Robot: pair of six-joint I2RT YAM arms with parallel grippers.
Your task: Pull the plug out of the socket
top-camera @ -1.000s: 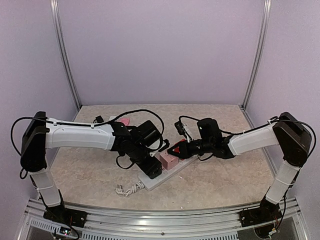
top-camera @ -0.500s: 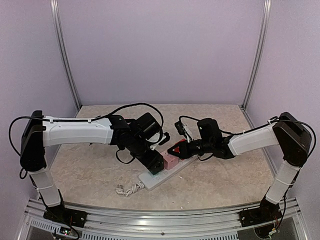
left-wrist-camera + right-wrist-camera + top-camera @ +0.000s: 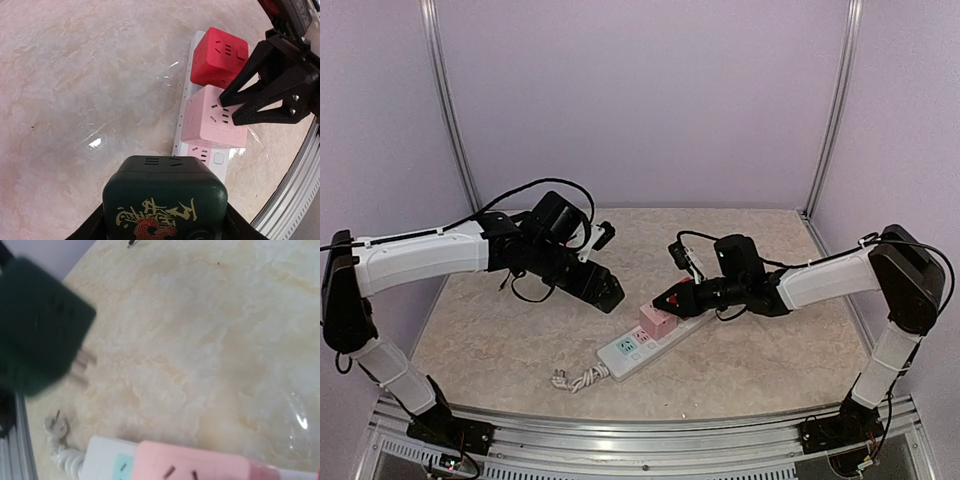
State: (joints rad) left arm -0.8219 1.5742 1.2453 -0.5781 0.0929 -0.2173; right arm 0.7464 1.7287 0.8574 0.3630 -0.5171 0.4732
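Top view: see the left claw (image 3: 606, 289) clamped on a dark green cube adapter (image 3: 612, 296), held in the air over the bench (image 3: 770, 370), clear of the power strip (image 3: 625, 352) and to its far left. Strip flat on the bench, diagonal, between the two arms. Carries a pink cube adapter (image 3: 655, 320) and a red cube adapter (image 3: 673, 297) side by side at its far half. Right claw (image 3: 663, 301) low over those two cubes. Can't read its opening from here. Bundled white cord (image 3: 582, 377) just beside the strip's near end.

Left wrist view: dark green cube (image 3: 165, 195) with a gold and red print, wedged between the black fingers (image 3: 234, 226). Below it the strip (image 3: 207, 155), one pastel outlet row bare at the near end, then the pink cube (image 3: 210, 120), then the red cube (image 3: 217, 57), both seated. Right claw (image 3: 229, 112) narrowly parted, nothing between the tips, tips over the top face of the pink cube. Can't tell whether touching.

Right wrist view: blurred dark green cube (image 3: 35, 325) with prongs (image 3: 82, 365) showing, apart from the strip. White strip end (image 3: 102, 460) and the pink cube (image 3: 195, 462) at the bottom edge. Cord's own plug (image 3: 52, 422) lying on the bench (image 3: 210, 315) near that end.
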